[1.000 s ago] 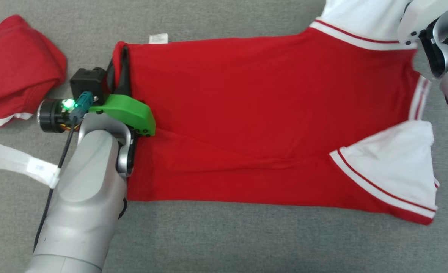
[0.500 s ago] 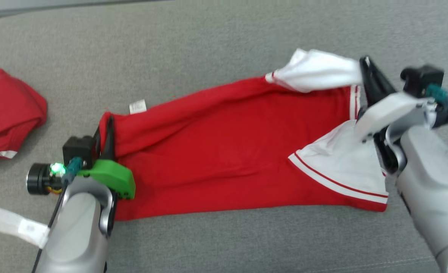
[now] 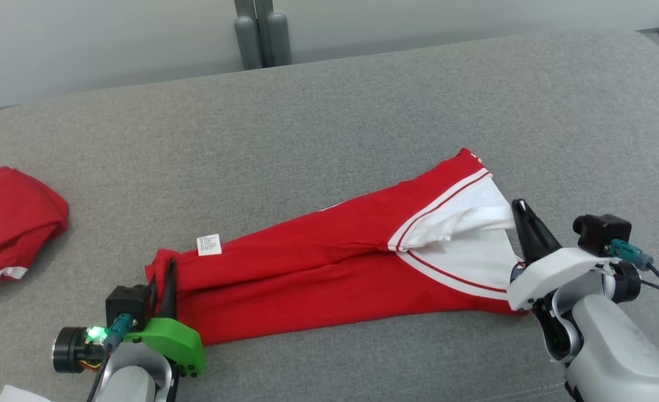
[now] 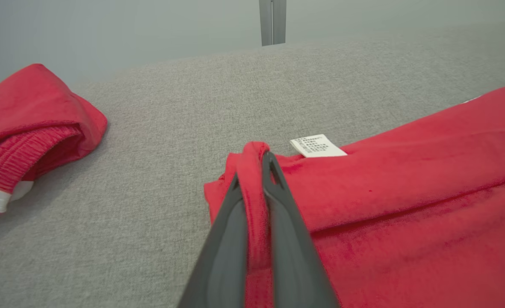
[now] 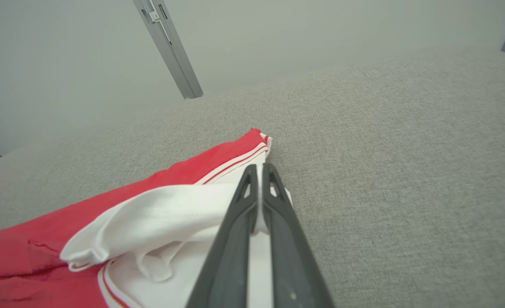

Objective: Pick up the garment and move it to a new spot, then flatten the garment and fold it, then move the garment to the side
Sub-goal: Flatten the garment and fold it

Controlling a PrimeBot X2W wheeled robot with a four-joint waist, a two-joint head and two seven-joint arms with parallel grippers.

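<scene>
Red/white garment (image 3: 329, 268) folded lengthwise, lying diagonal on couch.

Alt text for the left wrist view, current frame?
The left gripper, its two dark fingers shut on a raised fold at the edge of a red garment, rises from the bottom centre. A white label lies at the garment's edge just beyond the grip, with a grey fabric surface around. A second, bunched red garment sits apart at the far left.
</scene>
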